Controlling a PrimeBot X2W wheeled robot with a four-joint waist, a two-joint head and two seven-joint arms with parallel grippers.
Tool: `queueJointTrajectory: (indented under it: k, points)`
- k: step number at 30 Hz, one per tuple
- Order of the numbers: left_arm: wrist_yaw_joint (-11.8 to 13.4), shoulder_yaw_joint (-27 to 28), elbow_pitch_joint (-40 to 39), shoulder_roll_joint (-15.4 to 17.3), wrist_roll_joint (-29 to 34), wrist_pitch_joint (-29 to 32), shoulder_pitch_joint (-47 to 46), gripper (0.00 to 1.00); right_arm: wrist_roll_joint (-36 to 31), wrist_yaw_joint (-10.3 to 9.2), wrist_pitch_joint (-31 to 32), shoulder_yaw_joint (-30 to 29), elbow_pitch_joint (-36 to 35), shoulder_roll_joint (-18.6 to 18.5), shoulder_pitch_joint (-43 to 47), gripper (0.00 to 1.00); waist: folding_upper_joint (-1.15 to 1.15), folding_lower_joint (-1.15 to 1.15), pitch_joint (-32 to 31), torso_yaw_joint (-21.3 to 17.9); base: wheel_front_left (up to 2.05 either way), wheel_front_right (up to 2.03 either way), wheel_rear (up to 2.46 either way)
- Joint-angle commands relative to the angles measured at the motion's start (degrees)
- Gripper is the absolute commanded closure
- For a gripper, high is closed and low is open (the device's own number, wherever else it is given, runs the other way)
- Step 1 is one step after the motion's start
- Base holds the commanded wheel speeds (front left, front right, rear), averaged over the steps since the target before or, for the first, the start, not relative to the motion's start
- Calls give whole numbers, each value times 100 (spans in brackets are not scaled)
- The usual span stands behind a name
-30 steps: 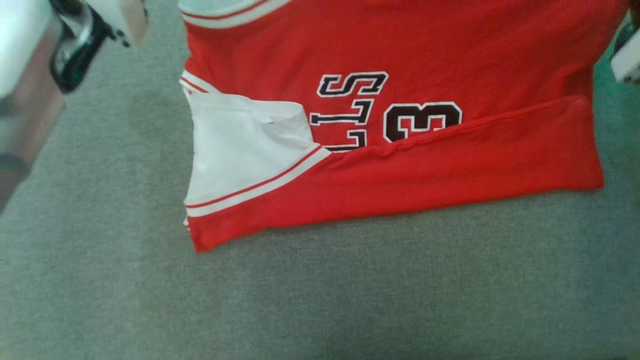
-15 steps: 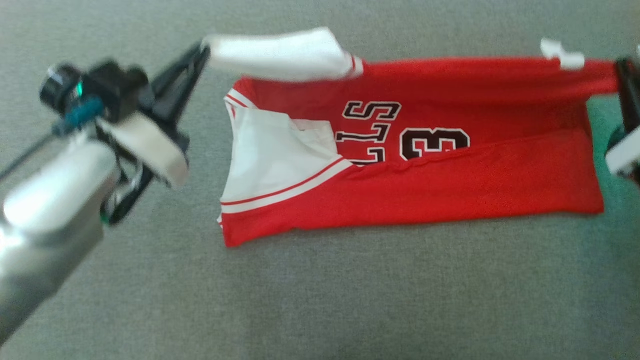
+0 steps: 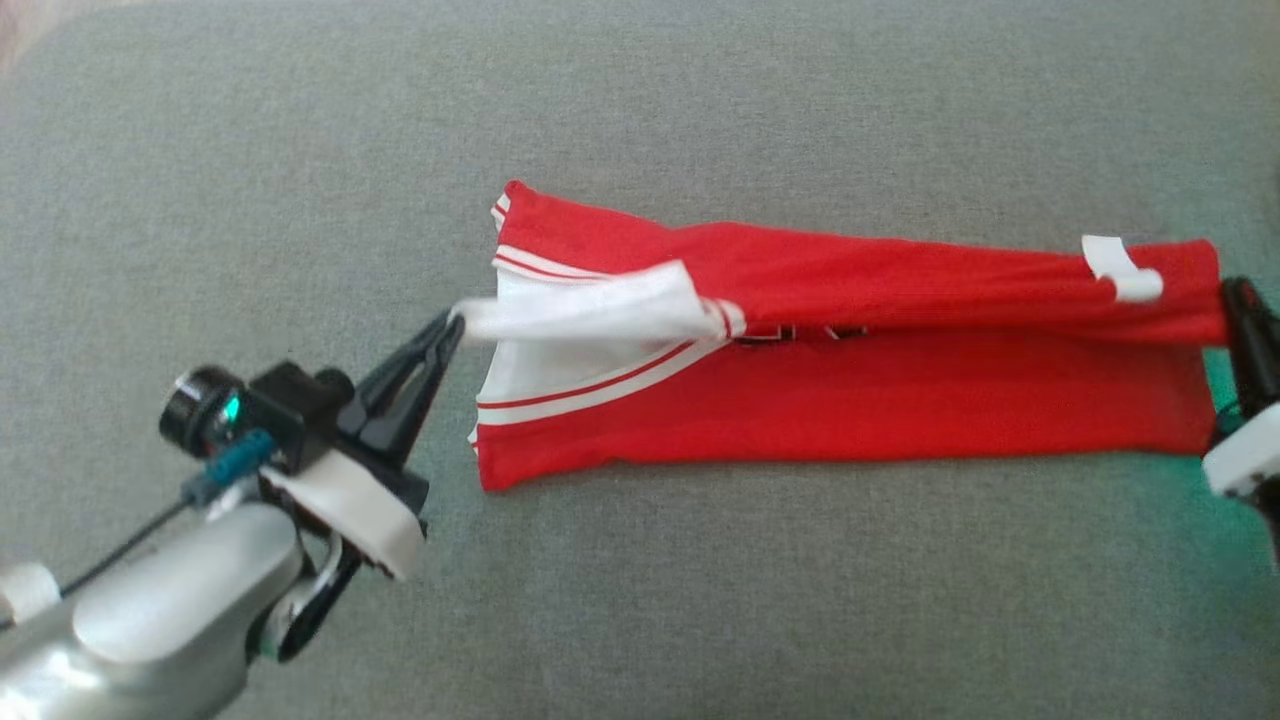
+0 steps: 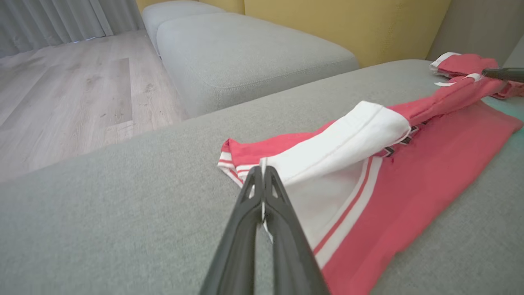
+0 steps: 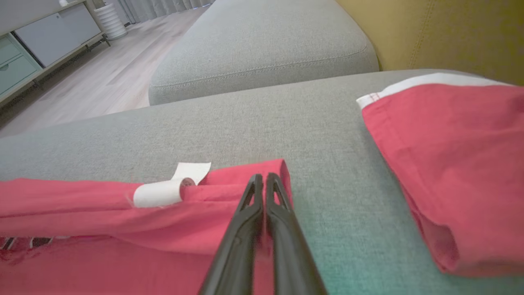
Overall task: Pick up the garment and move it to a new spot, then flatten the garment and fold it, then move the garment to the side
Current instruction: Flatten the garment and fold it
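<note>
Left gripper (image 3: pixel 455 325), low over the left part of the grey seat (image 3: pixel 700 600): jaws pressed together on the tip of a white sleeve (image 3: pixel 590 315). Holds that sleeve lifted clear of the seat and stretched out sideways.

Right gripper (image 3: pixel 1232 295), over the right part of the seat: fingers together as well, nipped on the red corner at the hem end. Holds that edge raised off the seat, so that a taut red ridge runs from one gripper to the other.

Across the middle of the seat, between the two: red shirt (image 3: pixel 850 400), drawn into a long narrow band. Near layer flat on the seat, with white and red stripes at its left end. Far edge pulled up over it, hiding nearly all of the dark lettering. White tag (image 3: pixel 1120 268) on the ridge, close to the right gripper.

Also on the seat, beyond the right gripper and apart from the shirt: second red piece of clothing (image 5: pixel 450 155) with a white edge.

Past the seat: another grey cushion (image 4: pixel 245 53), a yellow backrest (image 4: pixel 348 24), then wooden floor (image 4: pixel 61 94).
</note>
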Motion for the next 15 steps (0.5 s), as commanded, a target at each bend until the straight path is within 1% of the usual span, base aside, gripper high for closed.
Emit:
queueJointTrajectory:
  k: [1,2,3,4,5,6,8,10,15]
  points:
    - [52,223,-52,146,1,-93,-65,100,-69,21,-27,-37,-225,-77,143,61,0,0,0,1,0,0,0]
    - [62,234,-27,86,-20,-105,9,100,-107,21,-20,-89,-276,-39,212,36,0,0,-3,-2,0,0,0]
    - [77,247,7,29,-20,-117,74,100,-153,21,-17,-161,-313,-1,277,0,0,0,-8,-9,0,0,0]
    - [87,259,46,-30,-21,-127,144,100,-210,21,-26,-247,-343,42,334,0,0,0,-23,-21,0,0,0]
    - [105,288,86,-91,-23,-135,215,59,-273,21,-46,-338,-373,87,390,0,0,0,-42,-34,0,0,0]
    - [152,356,123,-156,-27,-144,290,0,-336,21,-70,-434,-407,145,448,0,0,0,-64,-49,0,0,0]
    - [261,563,143,-310,-6,-155,463,0,-449,21,-121,-627,-497,283,584,0,0,0,-123,-77,0,0,0]
    - [416,910,70,-483,148,-158,701,0,-541,21,-165,-812,-616,453,759,0,0,0,-202,-100,0,0,0]
    - [873,1898,-172,-989,941,-159,1581,0,-821,21,-165,-1296,-916,995,1244,0,0,0,-441,-103,0,0,0]
